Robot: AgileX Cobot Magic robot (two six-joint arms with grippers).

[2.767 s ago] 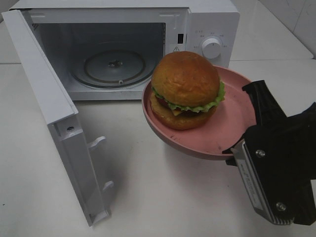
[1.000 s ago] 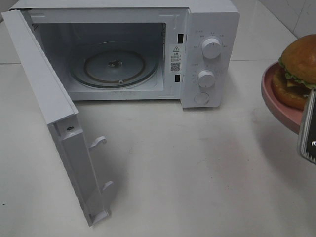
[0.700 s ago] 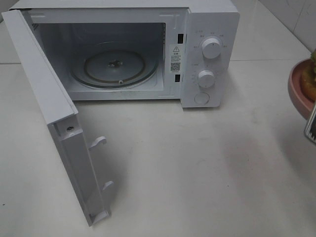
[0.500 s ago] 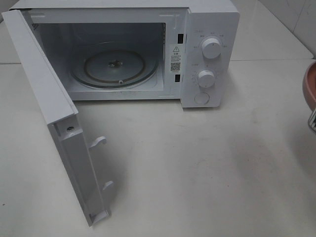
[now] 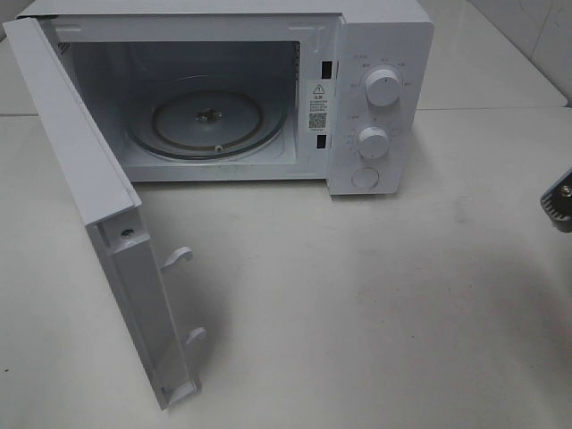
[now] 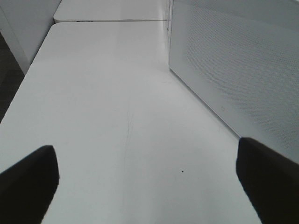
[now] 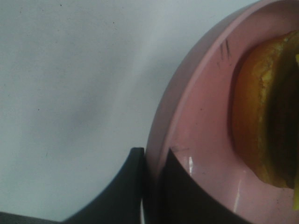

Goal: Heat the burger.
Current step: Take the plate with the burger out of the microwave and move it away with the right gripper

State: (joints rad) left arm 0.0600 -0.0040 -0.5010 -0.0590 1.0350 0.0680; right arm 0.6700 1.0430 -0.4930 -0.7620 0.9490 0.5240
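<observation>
The burger (image 7: pixel 261 121) shows only in the right wrist view, its golden-brown bun lying on a shallow pink plate (image 7: pixel 201 107). My right gripper (image 7: pixel 152 161) is shut on that plate's rim, one dark finger on each side of it. In the exterior high view the burger and plate are out of frame, and only a corner of the right arm (image 5: pixel 559 200) shows at the right edge. The microwave (image 5: pixel 380 54) stands open with its bare glass turntable (image 5: pixel 207 121). My left gripper (image 6: pixel 149 182) is open and empty, low over the white table beside the perforated door panel (image 6: pixel 233 70).
The microwave door (image 5: pixel 107 223) swings out toward the front left. Two knobs (image 5: pixel 384 89) and a round button sit on the control panel. White tabletop (image 5: pixel 357 304) spreads in front of the oven, and a table edge (image 6: pixel 28 88) runs along the left wrist view.
The right arm has carried the plate and burger away from the oven mouth, rightward and out of the exterior view. The microwave and door have not moved.
</observation>
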